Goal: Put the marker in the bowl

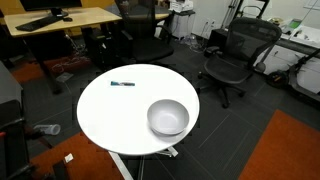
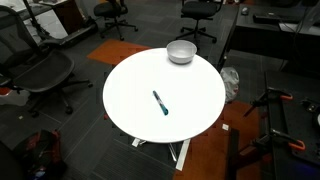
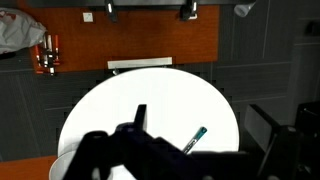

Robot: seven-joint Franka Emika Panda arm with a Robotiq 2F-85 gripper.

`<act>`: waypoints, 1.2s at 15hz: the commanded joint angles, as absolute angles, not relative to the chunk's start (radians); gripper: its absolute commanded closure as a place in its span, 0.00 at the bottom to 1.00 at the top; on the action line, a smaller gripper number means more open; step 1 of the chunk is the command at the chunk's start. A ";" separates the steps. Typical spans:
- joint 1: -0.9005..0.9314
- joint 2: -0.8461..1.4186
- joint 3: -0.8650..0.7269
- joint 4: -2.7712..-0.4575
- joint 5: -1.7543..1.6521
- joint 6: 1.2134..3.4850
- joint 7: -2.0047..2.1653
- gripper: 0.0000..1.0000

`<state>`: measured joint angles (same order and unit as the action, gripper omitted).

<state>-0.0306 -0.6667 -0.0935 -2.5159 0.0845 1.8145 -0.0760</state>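
At the very bottom of the wrist view, the dark, blurred Robotiq gripper [image 3: 150,150] is seen. It is cut off by the lower edge and so far out of focus that it cannot be told whether its jaws are apart or together. Just beyond it, to the right, the small thin dark marker with a teal end [image 3: 195,140] is found lying flat on the round white table [image 3: 100,105]; its near end is met by the gripper's dark outline. A pale curved edge at the lower left corner is too cut off to be named. Beyond the table, an orange-brown carpet [image 3: 130,35] is shown, bordered by dark grey floor.

In an exterior view the round grey-white bowl [image 1: 168,118] is seen upright on the near right part of the table [image 1: 110,110], while the marker [image 1: 122,83] lies on the bare top at the far left, well apart from the bowl and outside it. Behind, black mesh office chairs [image 1: 240,50] and a wooden desk [image 1: 60,20] are partly cropped.

In an exterior view the marker [image 2: 160,102] is placed near the table's middle, and the bowl [image 2: 181,52] at its far edge.
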 commanded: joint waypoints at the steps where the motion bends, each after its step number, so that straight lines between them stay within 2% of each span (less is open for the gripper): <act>1: -0.055 -0.641 -0.001 -2.569 0.103 1.959 0.127 0.00; 8: -0.056 -0.498 0.099 -2.615 0.121 2.213 0.457 0.00; 18: -0.027 -0.247 0.137 -2.588 0.123 2.446 0.639 0.00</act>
<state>-0.0323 -0.3115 0.1177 -2.6134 0.1125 2.3978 0.5871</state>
